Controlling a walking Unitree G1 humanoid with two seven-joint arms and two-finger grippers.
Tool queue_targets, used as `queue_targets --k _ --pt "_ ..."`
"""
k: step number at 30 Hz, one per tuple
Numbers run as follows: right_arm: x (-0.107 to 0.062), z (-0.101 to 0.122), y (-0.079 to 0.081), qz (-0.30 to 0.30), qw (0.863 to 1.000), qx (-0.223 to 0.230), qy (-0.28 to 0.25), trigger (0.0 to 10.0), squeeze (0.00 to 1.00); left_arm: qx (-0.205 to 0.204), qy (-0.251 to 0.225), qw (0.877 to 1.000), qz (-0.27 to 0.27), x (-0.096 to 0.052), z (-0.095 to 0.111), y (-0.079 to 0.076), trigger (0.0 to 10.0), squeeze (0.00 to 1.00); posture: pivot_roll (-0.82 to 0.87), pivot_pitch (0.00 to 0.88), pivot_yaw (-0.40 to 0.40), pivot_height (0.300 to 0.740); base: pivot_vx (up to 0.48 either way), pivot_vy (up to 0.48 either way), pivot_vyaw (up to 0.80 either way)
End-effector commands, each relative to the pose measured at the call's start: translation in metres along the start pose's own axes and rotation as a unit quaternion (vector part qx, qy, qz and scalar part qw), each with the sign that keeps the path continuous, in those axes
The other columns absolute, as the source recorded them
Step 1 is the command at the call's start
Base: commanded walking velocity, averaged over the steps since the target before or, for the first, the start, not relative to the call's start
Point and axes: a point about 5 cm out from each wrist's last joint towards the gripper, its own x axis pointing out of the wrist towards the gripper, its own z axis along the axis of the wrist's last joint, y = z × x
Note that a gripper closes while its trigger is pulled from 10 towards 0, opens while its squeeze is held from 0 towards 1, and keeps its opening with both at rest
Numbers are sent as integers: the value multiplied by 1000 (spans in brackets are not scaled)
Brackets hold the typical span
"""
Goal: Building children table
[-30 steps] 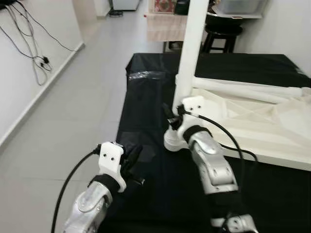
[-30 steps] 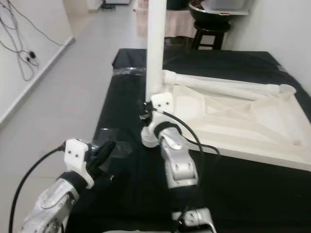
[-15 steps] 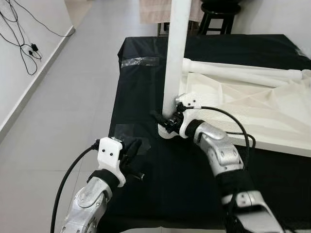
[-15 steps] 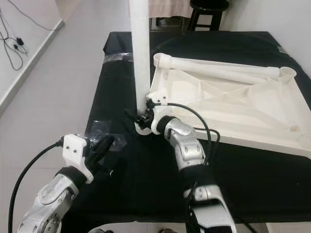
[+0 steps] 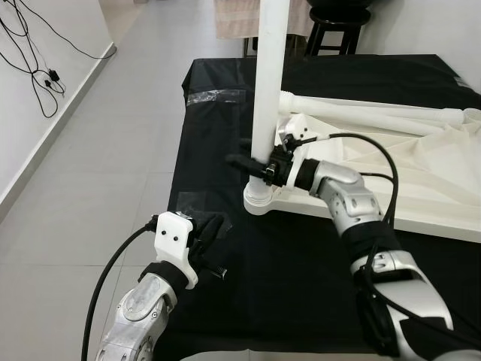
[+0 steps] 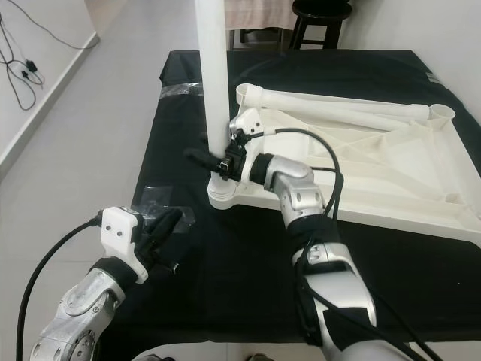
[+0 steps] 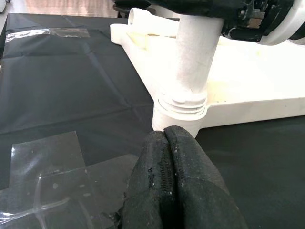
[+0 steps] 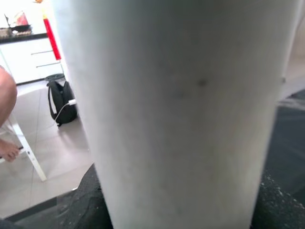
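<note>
The white children's table top (image 6: 376,162) lies upside down on a black-covered table (image 5: 225,143). One white leg (image 5: 269,83) stands upright in the socket (image 5: 259,199) at its near left corner. My right gripper (image 5: 254,165) is shut on this leg just above the socket, one black finger poking out past the leg's left side. The right wrist view has the leg (image 8: 181,109) close up between dark fingers (image 8: 86,200). My left gripper (image 5: 210,235) is shut on nothing, low over the cloth in front of the socket, its fingers (image 7: 176,191) pressed together.
A second white leg (image 5: 376,113) lies along the table top's far edge. Clear tape patches (image 5: 214,96) stick to the cloth. Grey floor and a wall with hanging cables (image 5: 37,68) lie to the left. A dark stool (image 5: 336,22) stands behind. A backpack (image 8: 62,102) sits on the floor.
My right gripper has climbed from the socket's base to a grip higher on the upright leg, its forearm swinging out to the right. The camera tilted down early on. The left gripper stayed put.
</note>
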Motion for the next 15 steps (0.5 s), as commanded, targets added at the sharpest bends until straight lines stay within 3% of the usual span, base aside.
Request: queue_targets --k 1,5,7,9,10,11,12,14,15 --pt "5 -13 7 17 1000 17 11 0 0 -5 7 1000 5 -3 -4 1 10000 0 38 149 -10 740 0 0 0" --pt "-1 -19 4 -23 999 12 28 0 0 -6 8 1000 4 -3 -4 1 10000 0 35 150 -11 740 0 0 0" --pt "-7 -27 -1 -90 995 13 45 0 0 -6 9 1000 3 -4 -5 1 10000 0 27 149 -16 740 0 0 0" --pt "-12 -43 -1 -186 979 29 78 0 0 -6 10 1000 3 -5 -5 2 10000 0 22 154 -16 740 0 0 0" --pt "-12 -43 -1 -186 979 29 78 0 0 -6 10 1000 3 -5 -5 2 10000 0 22 154 -16 740 0 0 0" --pt "-17 -60 8 -305 947 28 98 0 0 -6 10 1000 3 -5 -5 3 10000 0 17 161 -9 740 0 0 0" --pt "-17 -60 8 -305 947 28 98 0 0 -6 10 1000 3 -5 -5 3 10000 0 17 161 -9 740 0 0 0" --pt "-15 -77 47 -359 928 46 92 0 0 -6 11 1000 4 -4 -4 5 10000 0 28 168 -2 740 0 0 0" --pt "-11 -81 59 -354 930 57 85 0 0 -5 12 1000 4 -4 -4 6 10000 0 12 157 6 740 0 0 0"
